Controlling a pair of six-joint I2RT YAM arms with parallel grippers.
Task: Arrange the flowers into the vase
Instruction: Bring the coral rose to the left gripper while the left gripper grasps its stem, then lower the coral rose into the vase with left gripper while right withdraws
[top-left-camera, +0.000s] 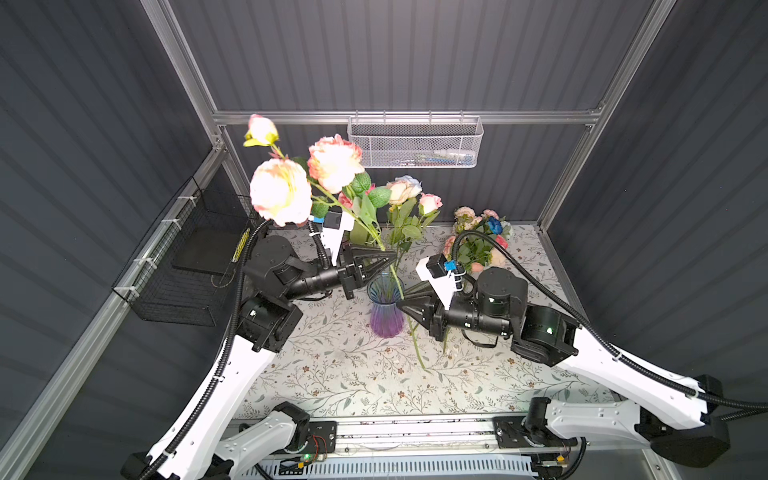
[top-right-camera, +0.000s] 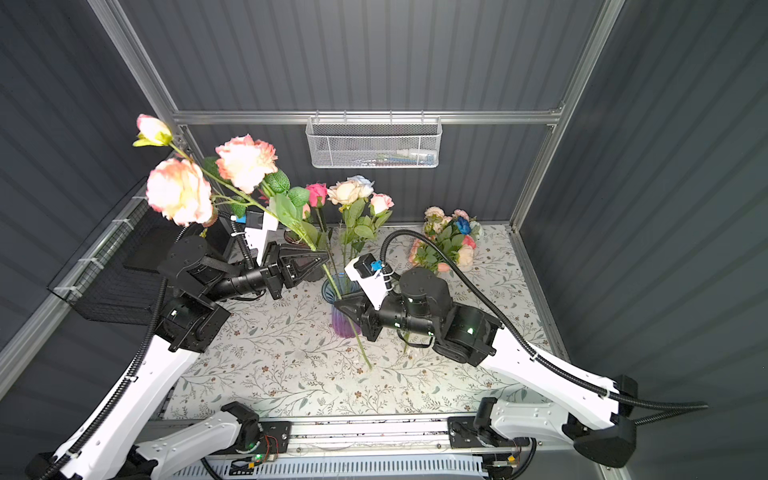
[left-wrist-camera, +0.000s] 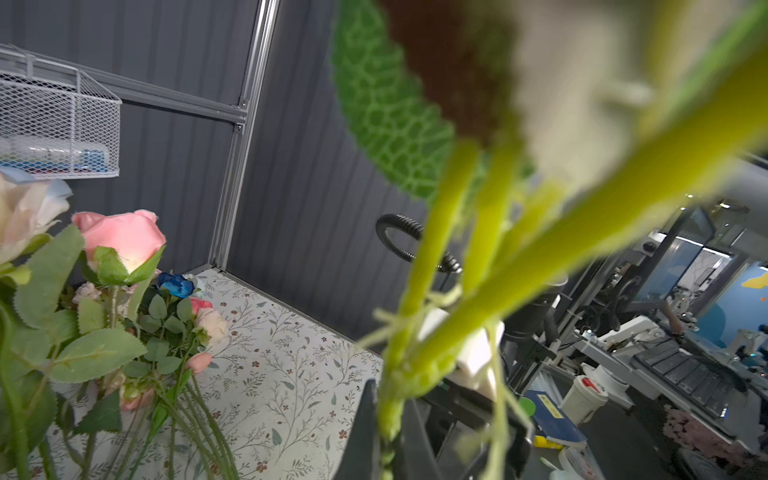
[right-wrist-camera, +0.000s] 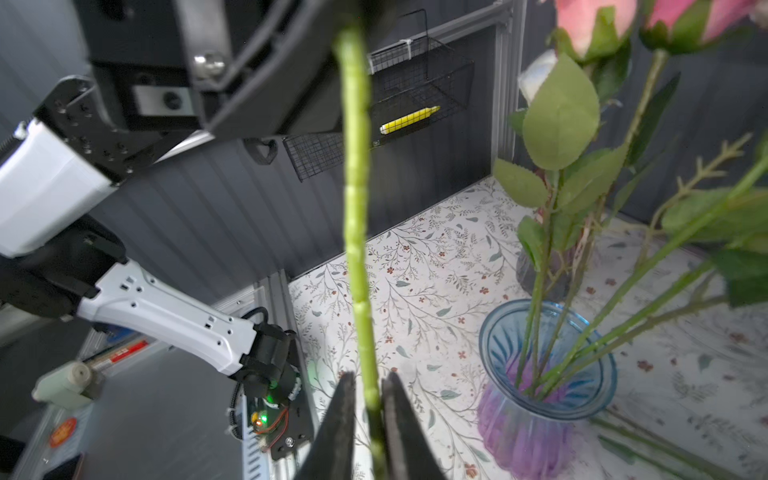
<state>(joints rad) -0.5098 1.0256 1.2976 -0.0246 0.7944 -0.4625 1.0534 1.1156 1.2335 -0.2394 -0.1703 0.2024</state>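
A blue and purple glass vase (top-left-camera: 386, 311) (right-wrist-camera: 540, 415) stands mid-table and holds several rose stems (top-left-camera: 403, 189). My left gripper (top-left-camera: 392, 254) (left-wrist-camera: 390, 395) is shut on the green stem (top-left-camera: 411, 332) of a spray with three pink and cream blooms (top-left-camera: 280, 191). That stem slants down in front of the vase and ends in the air above the cloth. Lower on the same stem, beside the vase, my right gripper (top-left-camera: 399, 303) (right-wrist-camera: 369, 376) stands slightly open, its fingers straddling the stem (right-wrist-camera: 355, 187). More flowers (top-left-camera: 478, 241), one deep blue (top-left-camera: 494, 224), lie at the back right.
A second, dark vase (right-wrist-camera: 540, 270) with a pink rose (top-right-camera: 316, 193) stands behind the glass one. A white mesh basket (top-left-camera: 415, 143) hangs on the rear wall. A black wire basket (top-left-camera: 191, 266) hangs on the left wall. A floral cloth (top-left-camera: 353, 374) covers the table.
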